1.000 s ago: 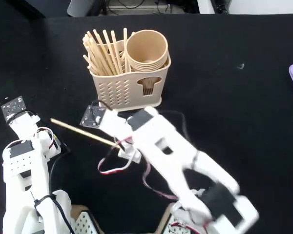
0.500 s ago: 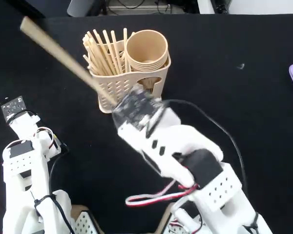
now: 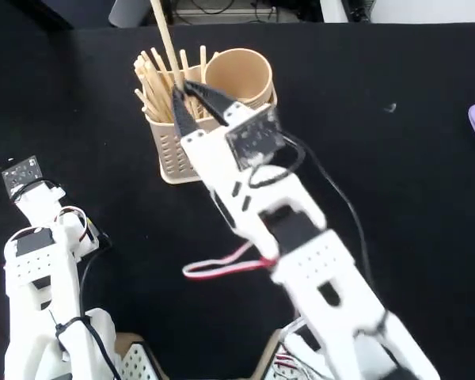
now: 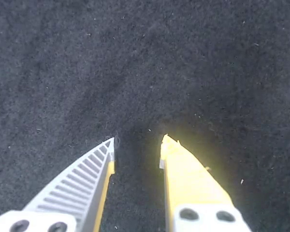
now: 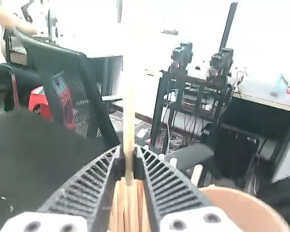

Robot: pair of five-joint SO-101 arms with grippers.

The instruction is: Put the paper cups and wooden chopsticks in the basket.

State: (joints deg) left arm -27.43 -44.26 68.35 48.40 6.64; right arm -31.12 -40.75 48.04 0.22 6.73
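Even light fell on the black table (image 3: 396, 198), shadows faint. In the right wrist view, glare toward twelve o'clock washed out the top of the chopstick (image 5: 129, 145).

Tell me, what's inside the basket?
A bunch of chopsticks on one side, cups on the other. The right gripper holds another chopstick above. The arm and basket wall hide their lower parts.

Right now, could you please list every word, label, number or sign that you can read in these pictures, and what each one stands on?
None can be read: the basket, the paper cups, the chopstick in the right gripper and the table carry no legible print.
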